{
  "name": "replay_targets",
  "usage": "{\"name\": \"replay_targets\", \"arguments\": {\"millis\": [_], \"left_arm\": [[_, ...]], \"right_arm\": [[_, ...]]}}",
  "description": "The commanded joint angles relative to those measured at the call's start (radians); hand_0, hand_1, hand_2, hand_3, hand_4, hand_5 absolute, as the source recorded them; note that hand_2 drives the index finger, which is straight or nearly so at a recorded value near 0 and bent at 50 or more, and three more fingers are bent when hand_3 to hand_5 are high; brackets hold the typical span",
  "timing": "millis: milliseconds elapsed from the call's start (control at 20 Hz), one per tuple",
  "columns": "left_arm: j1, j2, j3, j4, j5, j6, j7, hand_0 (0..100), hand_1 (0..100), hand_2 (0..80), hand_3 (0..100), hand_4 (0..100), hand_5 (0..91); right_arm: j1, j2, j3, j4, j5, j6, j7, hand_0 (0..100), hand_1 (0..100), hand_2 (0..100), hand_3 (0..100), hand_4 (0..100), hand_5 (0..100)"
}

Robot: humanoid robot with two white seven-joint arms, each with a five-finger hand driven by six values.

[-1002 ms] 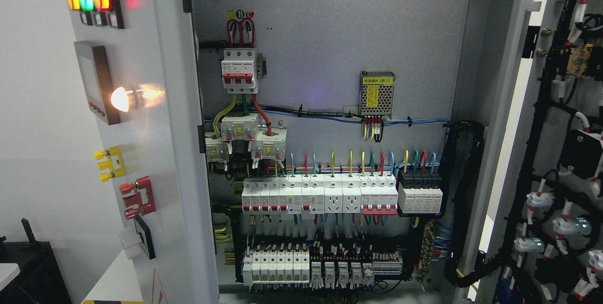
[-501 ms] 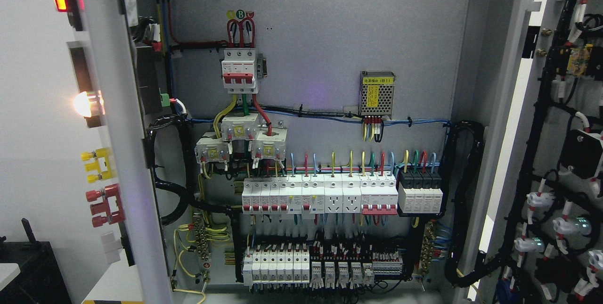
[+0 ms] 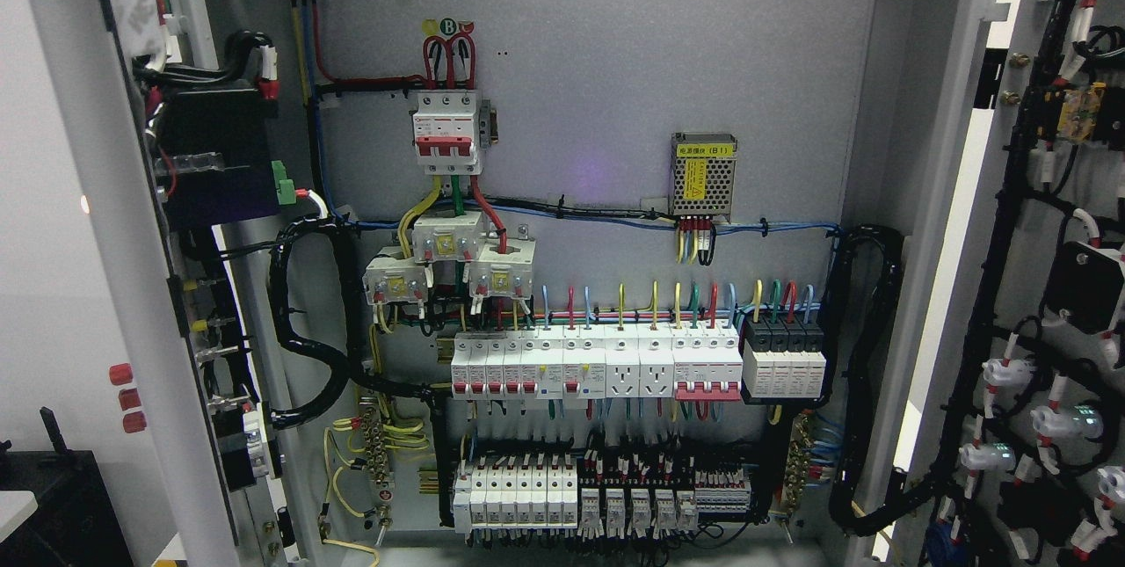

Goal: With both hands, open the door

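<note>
From the head view you see neither robot hand, so their state can't be told. The left door stands swung out edge-on at the left; the right door hangs wide at the right, cabinet exposed between.
</note>
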Motion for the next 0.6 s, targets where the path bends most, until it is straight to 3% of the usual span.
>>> {"name": "replay_targets", "arguments": {"millis": [0,551], "left_arm": [[0.000,0.000,0.000,-0.005,0.000,-0.001,-0.001,0,0,0.0,0,3,0.0],[0.000,0.000,0.000,-0.005,0.000,-0.001,0.001,0,0,0.0,0,3,0.0]], "right_arm": [[0.001,-0.020,0.039,0.015,0.004,0.003,-0.001,0,0,0,0,0,0],[-0.010,-0.017,0.071,0.017,0.022,0.011,-0.001,0,0,0,0,0,0]]}}
